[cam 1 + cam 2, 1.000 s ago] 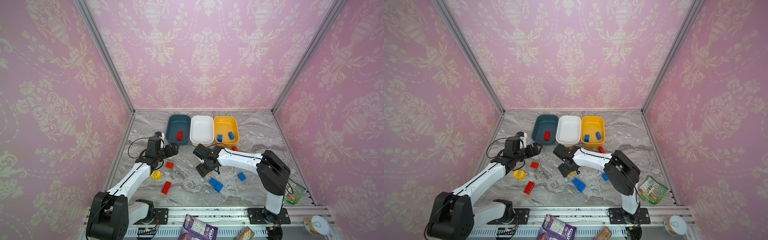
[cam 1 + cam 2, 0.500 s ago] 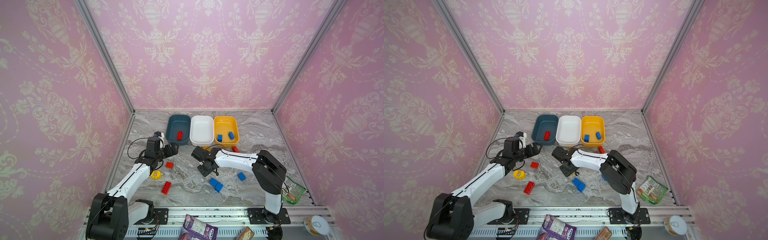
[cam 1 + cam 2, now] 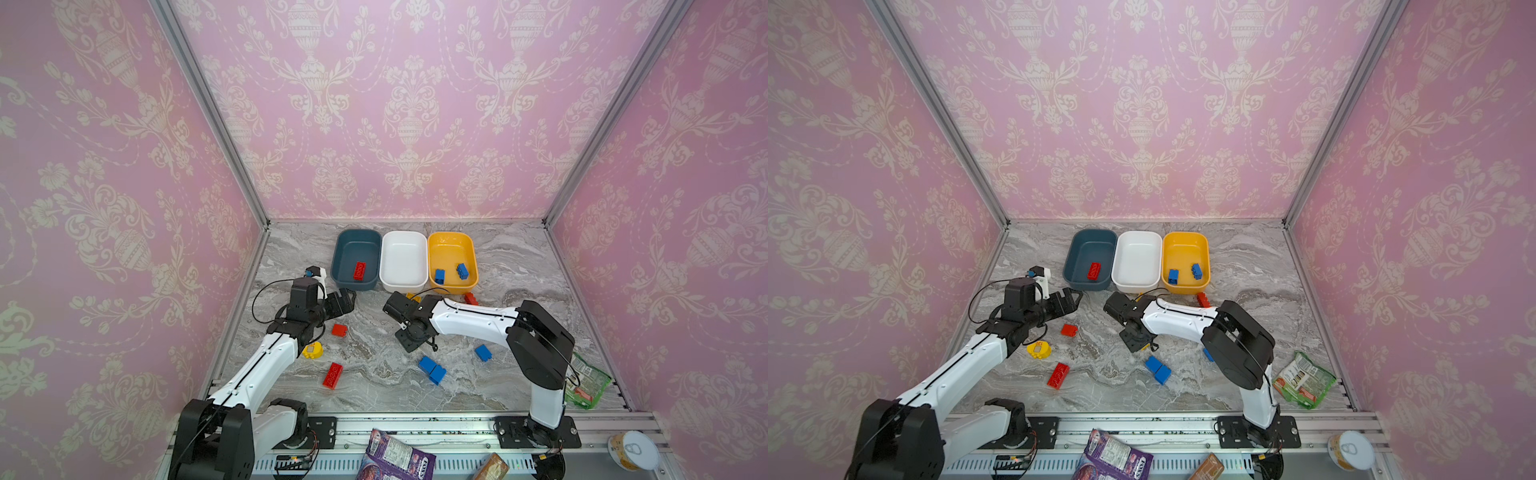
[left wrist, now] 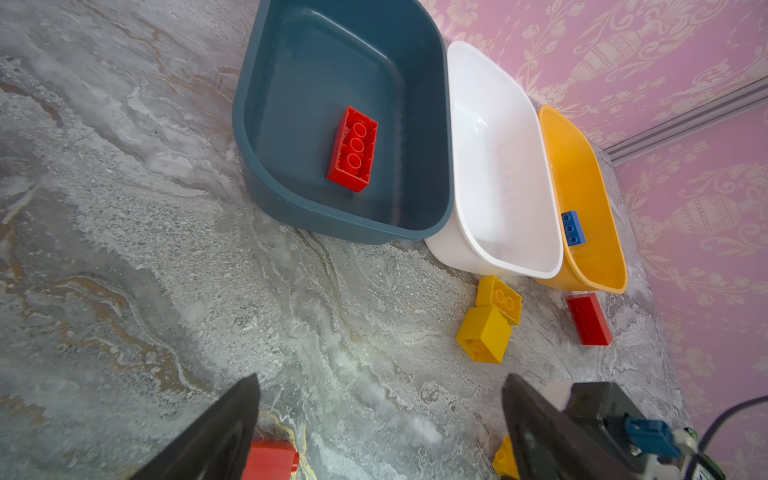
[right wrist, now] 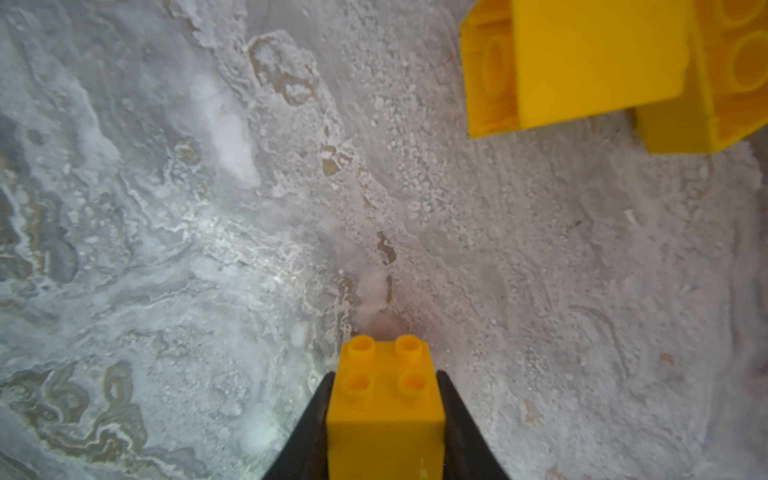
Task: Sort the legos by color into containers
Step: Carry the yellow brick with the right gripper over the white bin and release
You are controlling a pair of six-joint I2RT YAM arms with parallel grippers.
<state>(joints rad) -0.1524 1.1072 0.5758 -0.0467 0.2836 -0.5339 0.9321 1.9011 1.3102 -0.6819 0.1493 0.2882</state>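
Observation:
My right gripper [image 5: 384, 415] is shut on a small yellow brick [image 5: 384, 399], studs facing up, low over the marble at mid-table [image 3: 413, 338]. Two more yellow bricks [image 4: 492, 320] lie in front of the white tub [image 3: 404, 253]. The teal tub [image 3: 338, 253] holds a red brick [image 3: 360, 270]; the yellow-orange tub [image 3: 451, 245] holds two blue bricks [image 3: 439, 275]. My left gripper [image 3: 347, 297] hangs open and empty near the teal tub. Loose on the table are a small red brick [image 3: 339, 330], a round yellow piece [image 3: 312, 350], a long red brick [image 3: 332, 375] and blue bricks [image 3: 432, 369].
Another blue brick [image 3: 482, 352] and a red brick [image 3: 471, 298] lie beside my right arm. A green snack packet [image 3: 584, 380] sits at the right edge. A purple packet [image 3: 395, 457] and a tin can [image 3: 631, 449] rest on the front rail.
The right jaws have closed from wide apart onto the small yellow brick. The left arm and its open gripper have stayed where they were.

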